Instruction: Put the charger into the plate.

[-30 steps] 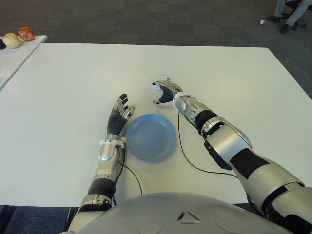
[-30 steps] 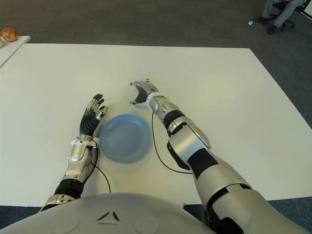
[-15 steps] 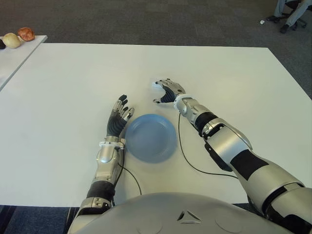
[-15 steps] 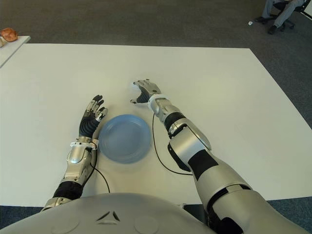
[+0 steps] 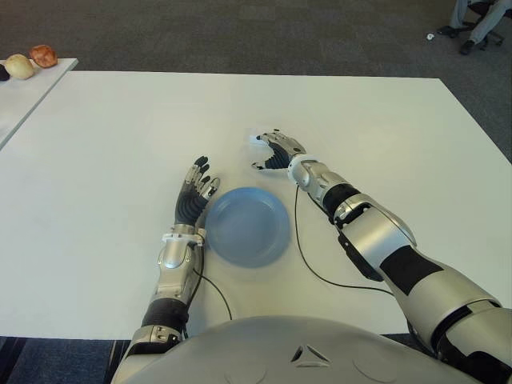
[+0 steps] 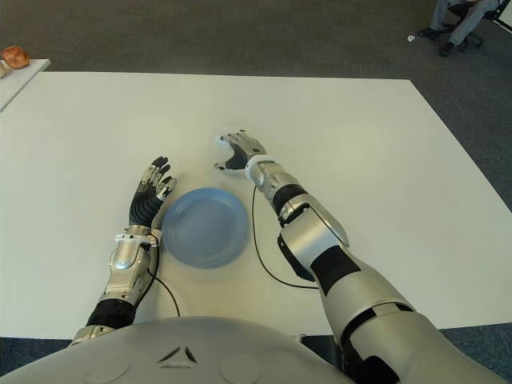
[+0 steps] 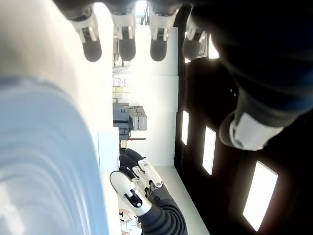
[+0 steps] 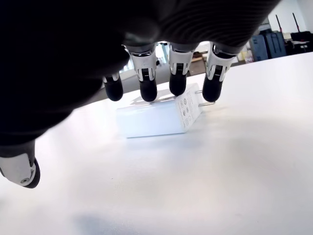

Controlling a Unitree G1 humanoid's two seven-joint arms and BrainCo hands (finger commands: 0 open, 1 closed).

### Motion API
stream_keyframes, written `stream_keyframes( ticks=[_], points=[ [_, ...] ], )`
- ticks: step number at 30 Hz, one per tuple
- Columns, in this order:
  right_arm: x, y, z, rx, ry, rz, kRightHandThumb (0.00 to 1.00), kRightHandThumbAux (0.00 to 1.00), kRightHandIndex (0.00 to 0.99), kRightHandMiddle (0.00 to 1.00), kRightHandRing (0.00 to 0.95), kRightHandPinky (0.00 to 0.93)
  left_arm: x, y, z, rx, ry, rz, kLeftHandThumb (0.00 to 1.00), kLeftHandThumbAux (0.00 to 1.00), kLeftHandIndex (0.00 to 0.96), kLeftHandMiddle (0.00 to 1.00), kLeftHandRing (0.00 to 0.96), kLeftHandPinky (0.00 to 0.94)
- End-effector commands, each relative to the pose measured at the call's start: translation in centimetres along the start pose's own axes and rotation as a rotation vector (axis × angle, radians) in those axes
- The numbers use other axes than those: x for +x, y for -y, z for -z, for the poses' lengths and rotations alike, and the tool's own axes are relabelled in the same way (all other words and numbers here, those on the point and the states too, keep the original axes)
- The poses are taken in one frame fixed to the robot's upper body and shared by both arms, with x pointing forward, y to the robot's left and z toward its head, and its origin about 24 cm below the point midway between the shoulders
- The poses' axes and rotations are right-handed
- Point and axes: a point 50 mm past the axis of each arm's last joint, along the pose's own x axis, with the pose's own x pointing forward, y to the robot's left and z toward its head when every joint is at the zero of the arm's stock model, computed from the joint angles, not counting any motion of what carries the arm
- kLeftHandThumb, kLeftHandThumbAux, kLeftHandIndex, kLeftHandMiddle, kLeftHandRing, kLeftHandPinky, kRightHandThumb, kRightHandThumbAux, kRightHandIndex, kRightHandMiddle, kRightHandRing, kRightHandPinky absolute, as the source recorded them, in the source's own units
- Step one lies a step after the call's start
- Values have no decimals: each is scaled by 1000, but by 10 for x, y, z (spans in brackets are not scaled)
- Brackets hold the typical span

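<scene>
Right now the right hand is arching over the charger, which is lying on the table just beyond the plate; its fingertips are curling down along the charger's top edge with the thumb apart from it, not gripping it. Meanwhile the left hand is showing just left of the plate, fingers spread and holding nothing.
</scene>
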Motion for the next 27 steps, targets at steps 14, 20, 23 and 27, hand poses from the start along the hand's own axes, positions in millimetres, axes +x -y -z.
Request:
stream_keyframes(
  ticks=[14,20,23,27],
  points=[
    [-11,12,38,25,-45,-248,0,476,0,0,0,0,-27,0,33,-31,-213,-16,0,563,3,63,56,67],
    [-13,14,42,44,-53,-342,0,492,0,0,0,0,-27,0,33,-35,-216,-21,0,559,0,63,56,70],
    [-15,15,44,45,-53,-379,0,492,0,0,0,0,-27,0,32,-38,-217,-23,0,557,1,63,56,71],
    [-17,15,46,43,-50,-441,0,486,0,0,0,0,-27,0,32,-43,-219,-26,0,561,3,66,59,77]
  ],
)
